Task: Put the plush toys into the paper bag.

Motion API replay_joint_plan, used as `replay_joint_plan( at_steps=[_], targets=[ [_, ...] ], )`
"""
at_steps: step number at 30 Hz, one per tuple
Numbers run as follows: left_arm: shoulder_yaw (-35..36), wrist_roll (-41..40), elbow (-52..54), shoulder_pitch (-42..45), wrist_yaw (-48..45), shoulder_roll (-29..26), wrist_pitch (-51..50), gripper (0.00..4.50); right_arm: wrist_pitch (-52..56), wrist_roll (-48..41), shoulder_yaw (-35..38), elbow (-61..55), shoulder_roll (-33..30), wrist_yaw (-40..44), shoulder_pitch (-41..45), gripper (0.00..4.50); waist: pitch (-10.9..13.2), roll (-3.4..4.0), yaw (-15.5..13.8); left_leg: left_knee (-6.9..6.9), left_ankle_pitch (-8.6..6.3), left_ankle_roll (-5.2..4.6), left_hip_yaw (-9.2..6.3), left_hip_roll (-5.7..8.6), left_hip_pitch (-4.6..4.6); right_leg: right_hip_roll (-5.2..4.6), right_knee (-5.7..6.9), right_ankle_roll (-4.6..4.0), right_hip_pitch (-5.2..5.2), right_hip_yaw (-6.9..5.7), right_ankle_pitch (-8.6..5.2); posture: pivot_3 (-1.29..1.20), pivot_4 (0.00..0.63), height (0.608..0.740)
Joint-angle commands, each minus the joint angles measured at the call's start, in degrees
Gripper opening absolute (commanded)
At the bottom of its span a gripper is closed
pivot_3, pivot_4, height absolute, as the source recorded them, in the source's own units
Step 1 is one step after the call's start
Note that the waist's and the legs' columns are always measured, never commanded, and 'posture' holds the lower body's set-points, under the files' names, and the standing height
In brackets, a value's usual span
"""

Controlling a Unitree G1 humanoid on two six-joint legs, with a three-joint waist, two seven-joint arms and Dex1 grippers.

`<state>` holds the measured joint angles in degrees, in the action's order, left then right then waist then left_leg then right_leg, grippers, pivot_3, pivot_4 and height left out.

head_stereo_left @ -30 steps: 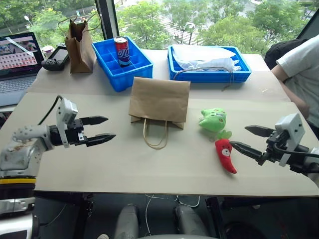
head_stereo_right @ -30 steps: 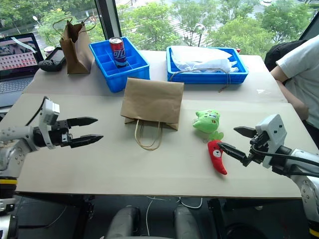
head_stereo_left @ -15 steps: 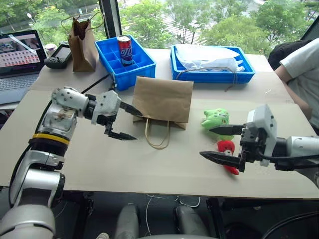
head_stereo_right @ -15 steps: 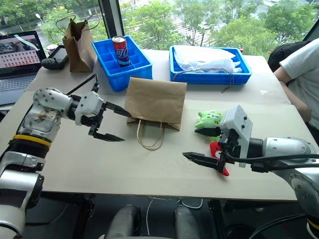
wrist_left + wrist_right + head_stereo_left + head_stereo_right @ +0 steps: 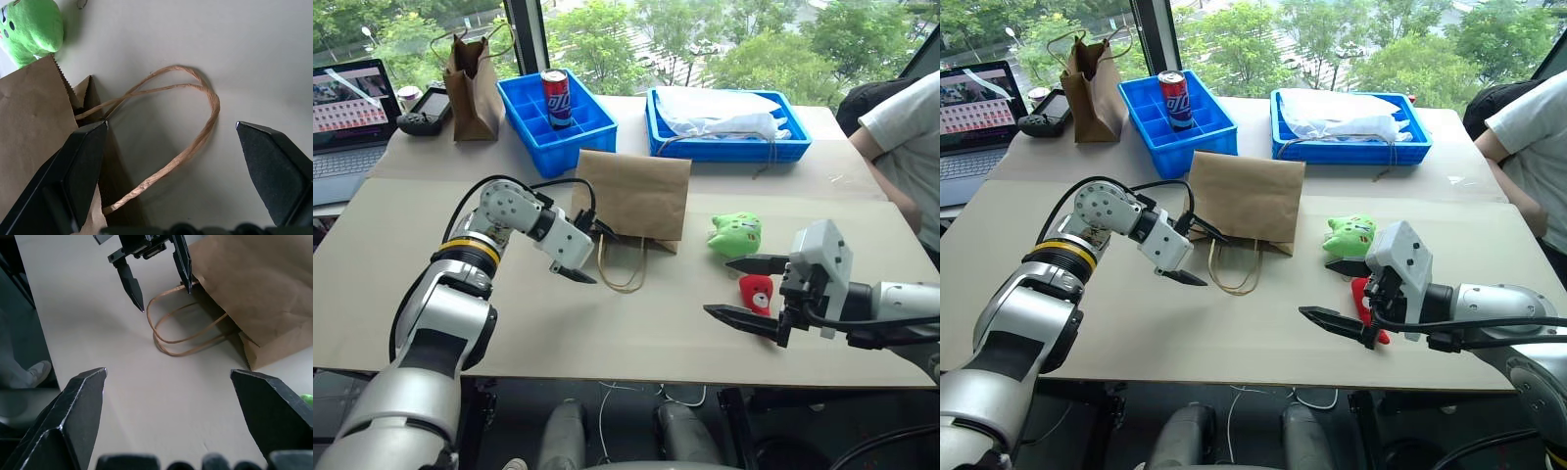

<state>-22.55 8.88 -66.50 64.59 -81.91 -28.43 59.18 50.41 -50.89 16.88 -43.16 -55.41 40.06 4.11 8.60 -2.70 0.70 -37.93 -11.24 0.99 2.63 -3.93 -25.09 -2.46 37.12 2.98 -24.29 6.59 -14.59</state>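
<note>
A wide kraft paper bag [image 5: 633,194] is lying flat mid-table w/ its mouth and thin loop handles [image 5: 623,267] facing the robot, as the left gripper [image 5: 590,251] is hovering right at that mouth — fingers spread wide, holding nothing. In the left wrist view one black finger [image 5: 80,161] is sitting at the bag's open edge, the other [image 5: 276,169] over bare tabletop, w/ the handle loops [image 5: 190,122] lying between them.

To the bag's right, the light-green plush creature [image 5: 736,234] is resting on the table, apart from the bag. The red chili plush [image 5: 756,292] is lying just below it, partly hidden behind the right gripper [image 5: 745,289], which is standing over it w/ fingers fully apart and empty; whether a finger is touching the chili can't be told.

At the table's far side: a narrower, darker brown paper bag [image 5: 470,76] standing upright, a blue compartment crate [image 5: 558,122] w/ a drink can [image 5: 555,99] standing in one cell, and a blue tray [image 5: 724,145] holding a white plastic bag [image 5: 715,110]. A laptop [image 5: 350,116] and a black controller [image 5: 428,110] are sitting far left — a person's arm in a white sleeve [image 5: 903,137] is leaning in at right.
</note>
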Motion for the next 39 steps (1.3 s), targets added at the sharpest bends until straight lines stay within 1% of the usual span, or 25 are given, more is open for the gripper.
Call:
replay_joint_plan(
  at_steps=[1,4,7,9,10,11,12,13,16,18,20,23,24,26,28,30,31,33,35,36,38,39],
  targets=[
    [-0.4,4.8,-2.9,3.1,8.0,1.1,-2.3,3.83,-1.0,0.1,2.2,-1.1,-0.5,-0.8,0.5,4.50,0.0,0.00,0.0,-0.01,0.00,0.00,-0.01,0.00,-0.01,0.00,0.00,0.01,0.00,-0.01,0.00,0.00,0.150,0.715],
    [0.9,4.6,-4.2,3.2,9.1,2.7,-4.1,2.74,-1.3,0.5,2.0,-0.9,-0.5,-1.1,1.0,4.50,0.0,0.00,0.0,-0.04,0.00,0.00,-0.05,0.01,-0.03,0.00,0.01,0.03,0.01,-0.02,0.00,0.00,0.150,0.715],
    [2.5,3.0,-4.6,3.4,8.0,4.0,-6.7,1.74,-1.6,1.1,1.8,-0.8,-0.6,-1.2,1.2,4.50,0.0,0.00,0.0,-0.05,0.00,0.00,-0.05,0.01,-0.05,0.00,0.01,0.03,0.00,-0.03,0.00,0.00,0.150,0.715],
    [3.8,1.8,-4.6,3.5,6.6,4.4,-8.6,1.27,-1.4,1.3,1.5,-0.9,-0.6,-1.2,1.1,4.50,0.0,0.00,0.0,-0.05,0.00,0.00,-0.06,0.01,-0.06,0.00,0.01,0.03,0.00,-0.04,0.00,0.00,0.150,0.715],
    [4.7,0.9,-4.4,3.7,5.8,4.6,-9.9,0.79,-1.4,1.4,1.3,-1.0,-0.5,-1.2,0.9,4.50,0.0,0.00,0.1,-0.05,0.00,0.00,-0.07,0.01,-0.06,0.00,0.02,0.03,0.00,-0.05,0.00,0.00,0.150,0.715],
    [6.8,-1.5,-3.9,4.2,4.0,5.2,-13.4,0.50,-1.2,1.4,1.0,-1.3,-0.4,-1.3,0.3,4.50,0.0,0.00,0.1,-0.05,0.00,0.00,-0.08,0.01,-0.05,0.01,0.04,0.03,-0.02,-0.05,0.00,0.00,0.150,0.715],
    [8.2,-3.1,-3.5,4.6,2.7,5.5,-15.9,0.12,-1.1,1.5,0.8,-1.5,-0.3,-1.3,0.0,4.50,0.0,0.00,0.1,-0.05,0.00,0.00,-0.08,0.01,-0.05,0.01,0.06,0.03,-0.02,-0.05,0.00,0.00,0.150,0.715],
    [9.7,-4.8,-2.8,5.2,1.5,6.0,-19.2,0.05,-0.8,1.4,0.8,-1.7,-0.2,-1.5,-0.4,4.50,0.0,0.00,0.1,-0.05,0.00,0.00,-0.12,0.01,-0.06,0.01,0.08,0.03,-0.01,-0.08,0.00,0.00,0.150,0.715],
    [13.5,-10.0,1.2,6.8,-3.2,7.0,-32.9,0.05,-0.3,1.8,0.7,-2.1,-0.1,-2.4,-2.0,4.50,0.0,0.00,0.1,-0.08,0.00,0.00,-0.15,0.02,-0.08,0.01,0.07,0.03,-0.01,-0.10,0.00,0.00,0.150,0.715],
    [14.3,-12.8,7.1,6.3,-7.5,6.6,-42.2,0.05,-0.3,2.7,1.0,-2.1,-0.1,-3.1,-3.5,4.50,0.0,0.00,0.1,-0.11,0.00,0.00,-0.22,0.04,-0.13,0.01,0.07,0.05,0.00,-0.11,-0.01,0.00,0.150,0.715],
    [14.6,-14.7,14.4,4.9,-9.1,5.9,-51.5,0.05,-0.2,3.9,1.5,-2.0,-0.3,-3.9,-4.9,4.50,0.0,0.01,0.1,-0.11,0.00,0.00,-0.26,0.06,-0.14,0.01,0.09,0.08,0.02,-0.11,-0.03,0.00,0.150,0.715],
    [14.5,-17.4,28.9,1.9,-7.0,3.8,-71.4,0.05,0.4,8.1,3.7,-0.9,-1.6,-5.4,-9.2,4.50,0.0,0.01,0.2,-0.11,0.00,0.00,-0.31,0.06,-0.14,0.01,0.11,0.08,0.02,-0.13,-0.04,0.00,0.150,0.715],
    [14.3,-18.0,32.8,0.7,-6.6,3.2,-75.6,0.05,0.4,9.0,4.0,-0.8,-1.8,-5.6,-10.1,4.50,0.0,0.03,0.2,-0.11,0.00,0.00,-0.32,0.05,-0.14,0.01,0.11,0.09,0.03,-0.13,-0.04,0.00,0.150,0.715],
    [14.2,-20.8,43.0,-2.3,-5.1,1.7,-87.5,0.05,0.3,11.2,5.0,-0.2,-1.8,-6.5,-12.0,4.50,0.0,0.05,0.5,-0.12,0.00,0.00,-0.33,0.05,-0.12,0.02,0.15,0.09,0.02,-0.13,-0.05,0.00,0.150,0.715],
    [14.5,-23.3,50.1,-4.2,-3.4,0.7,-96.0,0.05,0.2,12.2,5.7,0.0,-1.5,-6.8,-13.0,4.50,0.0,0.05,0.6,-0.12,0.01,0.00,-0.36,0.05,-0.08,0.03,0.21,0.08,0.02,-0.14,-0.06,0.00,0.150,0.715],
    [16.2,-26.8,56.8,-5.0,0.5,0.2,-107.7,0.05,0.1,13.2,6.7,0.2,-0.9,-7.4,-13.6,4.50,0.0,0.05,0.5,-0.23,0.01,0.00,-0.38,0.06,-0.09,0.03,0.40,0.09,0.00,-0.15,-0.11,0.00,0.150,0.715],
    [16.5,-28.4,59.7,-5.5,1.6,-0.4,-112.0,0.05,-0.1,13.2,7.0,0.0,-0.5,-7.3,-13.7,4.50,0.0,0.05,0.5,-0.31,0.01,0.00,-0.42,0.06,-0.09,0.03,0.47,0.08,0.01,-0.18,-0.14,0.00,0.150,0.715],
    [16.3,-29.8,63.7,-6.7,3.6,-1.4,-116.3,0.05,0.1,12.0,6.5,-0.9,0.6,-7.3,-13.2,4.50,0.0,0.06,0.5,-0.38,0.01,0.00,-0.45,0.06,-0.09,0.03,0.54,0.09,0.01,-0.20,-0.15,0.00,0.150,0.715],
    [15.2,-28.9,66.5,-8.8,8.0,-1.6,-117.7,0.05,1.5,8.6,4.4,-2.8,2.8,-8.1,-11.4,4.50,0.0,0.08,0.6,-0.40,0.01,0.00,-0.45,0.06,-0.04,0.04,0.56,0.09,0.04,-0.20,-0.16,0.00,0.150,0.715],
    [15.1,-28.9,67.4,-9.6,10.4,-1.1,-118.8,0.05,2.1,7.3,3.4,-3.5,3.7,-8.4,-10.6,4.50,0.0,0.13,0.7,-0.40,0.01,0.00,-0.45,0.06,0.01,0.04,0.57,0.07,0.08,-0.20,-0.17,0.00,0.150,0.715],
    [17.3,-31.8,69.2,-10.4,15.0,1.9,-125.0,0.05,3.6,5.6,0.1,-4.7,6.0,-10.3,-8.5,4.50,0.0,0.14,0.6,-0.39,0.01,0.00,-0.46,0.08,0.11,0.04,0.63,0.05,0.15,-0.18,-0.17,0.00,0.150,0.715],
    [18.2,-33.0,69.9,-10.6,16.7,3.0,-127.5,0.01,4.2,5.3,-1.1,-4.9,7.1,-11.5,-7.4,4.24,0.0,0.13,0.5,-0.42,0.02,0.00,-0.49,0.08,0.10,0.05,0.67,0.05,0.14,-0.20,-0.17,0.00,0.150,0.715]
  ],
)
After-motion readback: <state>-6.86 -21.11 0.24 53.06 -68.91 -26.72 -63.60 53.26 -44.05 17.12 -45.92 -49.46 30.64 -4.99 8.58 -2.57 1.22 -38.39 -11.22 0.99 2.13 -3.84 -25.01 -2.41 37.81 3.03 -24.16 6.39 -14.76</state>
